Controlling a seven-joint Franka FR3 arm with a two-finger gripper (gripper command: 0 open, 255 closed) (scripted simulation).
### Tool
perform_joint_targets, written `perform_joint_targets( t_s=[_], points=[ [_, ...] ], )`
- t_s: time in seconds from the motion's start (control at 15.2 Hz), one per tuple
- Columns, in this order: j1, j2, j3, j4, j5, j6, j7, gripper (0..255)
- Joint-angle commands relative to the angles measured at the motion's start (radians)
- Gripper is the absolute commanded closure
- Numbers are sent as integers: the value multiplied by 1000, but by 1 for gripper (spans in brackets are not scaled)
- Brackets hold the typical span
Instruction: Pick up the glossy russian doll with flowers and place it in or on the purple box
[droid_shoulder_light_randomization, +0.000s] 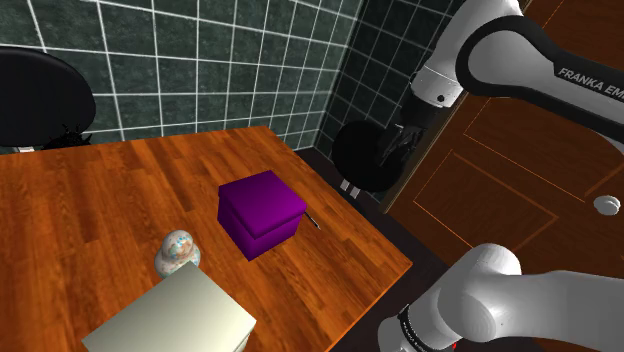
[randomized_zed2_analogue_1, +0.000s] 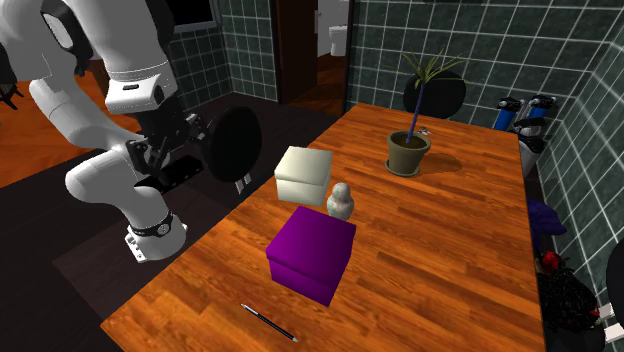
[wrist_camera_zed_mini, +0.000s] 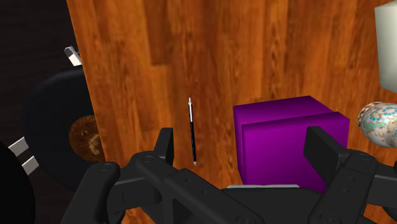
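Jaws spread wide, nothing clasped; gripper (wrist_camera_zed_mini: 243, 145) is hung beyond table (droid_shoulder_light_randomization: 90, 190) edge. Doll (droid_shoulder_light_randomization: 178, 250) is seen upright between purple box (droid_shoulder_light_randomization: 262, 212) and white box (droid_shoulder_light_randomization: 175, 320), nearer latter. Approach is best made from above, past purple box; rounded body to be clasped low, gently. Counted: one doll, one purple box, one white box, one pen (droid_shoulder_light_randomization: 313, 220), one plant (randomized_zed2_analogue_1: 410, 150).

White robot arm (droid_shoulder_light_randomization: 520, 290) with rounded glossy segments, dark joints (randomized_zed2_analogue_1: 152, 228), white "FRANKA EM" lettering (droid_shoulder_light_randomization: 590, 85) on a black band, and an angular all-black gripper (wrist_camera_zed_mini: 243, 145).
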Motion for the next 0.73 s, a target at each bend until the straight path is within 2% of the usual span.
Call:
perform_joint_targets(
  t_s=[0.0,0.66],
  points=[
    [0,0,0,0,0,0,0,0],
    [45,171,200,-33,144,184,260,0]
  ],
)
